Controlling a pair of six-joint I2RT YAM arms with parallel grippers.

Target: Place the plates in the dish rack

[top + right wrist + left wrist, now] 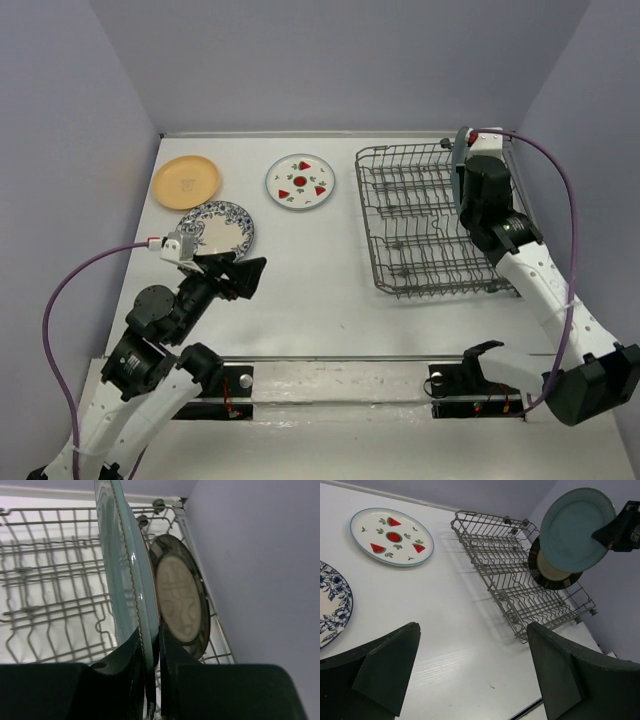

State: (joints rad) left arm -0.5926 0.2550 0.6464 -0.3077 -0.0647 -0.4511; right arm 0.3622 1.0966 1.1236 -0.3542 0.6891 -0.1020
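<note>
My right gripper (pixel 150 642) is shut on the lower rim of the plain teal-blue plate (pixel 125 565). It holds the plate upright, on edge, above the far right end of the grey wire dish rack (pixel 410 220). The beige plate with the dark brown rim (pixel 180 600) stands in the rack just behind the teal one. The left wrist view shows both plates (pixel 576 527), (pixel 552 575). My left gripper (pixel 472 630) is open and empty, high over the table. The orange-yellow plate (pixel 186 181), the watermelon plate (pixel 300 182) and the blue floral plate (pixel 222 226) lie flat on the table.
The rack (pixel 485 575) sits at the right of the table, close to the purple right wall. The floral plate (pixel 330 605) lies just left of my left gripper (pixel 245 275). A metal strip runs along the table's near edge.
</note>
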